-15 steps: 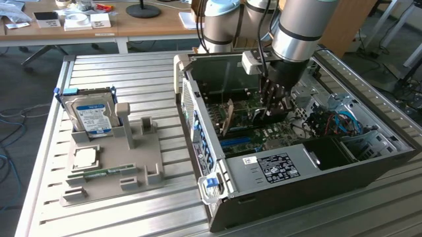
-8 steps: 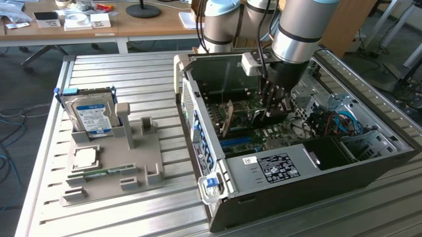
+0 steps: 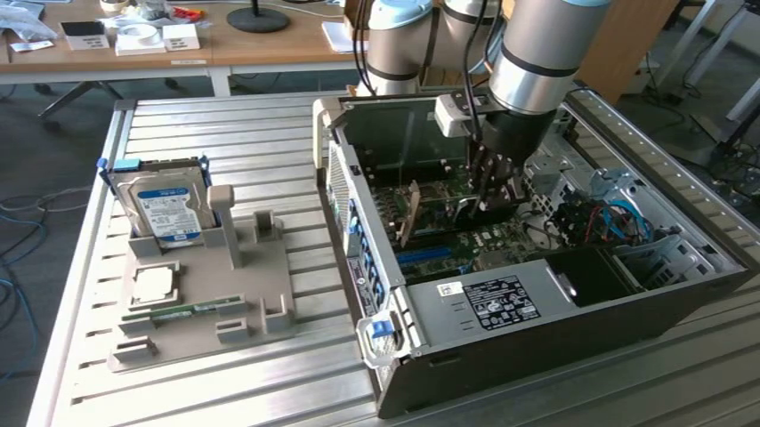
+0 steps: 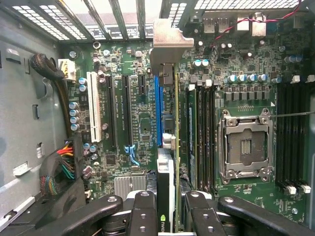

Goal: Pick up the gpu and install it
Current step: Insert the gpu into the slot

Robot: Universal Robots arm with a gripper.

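Bright daylight glares off the slatted table — the computer case sits darker inside.

slatted table: parts holder, computer case

nvidia eye logo on the gpu

A: Arm colour?
B: Thick silver-grey tube, pale blue joint caps, black lower section, black cables running alongside.
A: And gripper?
B: Matte black, linked fingers dotted with round silver screws, small white box at wrist.
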